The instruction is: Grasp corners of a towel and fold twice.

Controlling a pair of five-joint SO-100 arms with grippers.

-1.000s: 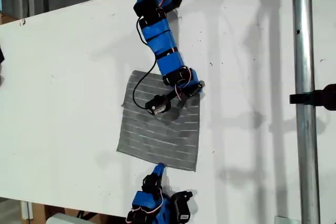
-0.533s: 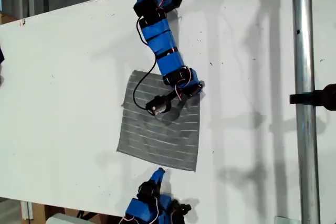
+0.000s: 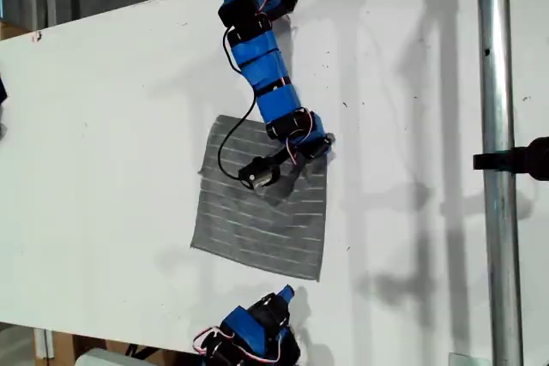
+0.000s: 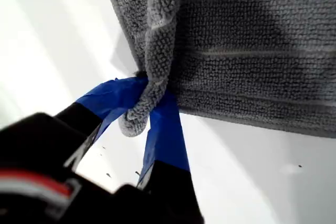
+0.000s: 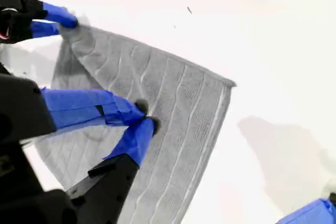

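Only my first pincer [image 4: 149,95] has cloth in it: its blue-taped jaws are clamped on a bunched corner [image 4: 139,114] of the grey, pale-striped, roughly square soft-cloth towel [image 4: 252,51], pulling a small ridge up out of the fabric. In the exterior view that first pincer [image 3: 313,145] sits at the towel's upper right corner, just right of the frame's centre. The towel [image 3: 257,229] itself lies spread open in the middle of the white flat tabletop [image 3: 103,126], one layer thick as far as I can see, all four edges showing and no crease laid. My second pincer [image 3: 283,296] hangs low in the exterior frame, just beyond the towel's bottom edge and apart from it. In the second wrist view its jaws [image 5: 144,116] are drawn together with nothing visible between them. I judge the task barely begun: one corner is taken and a second corner has yet to be gripped. Neither fold is made, so both the first fold and the second remain to do.
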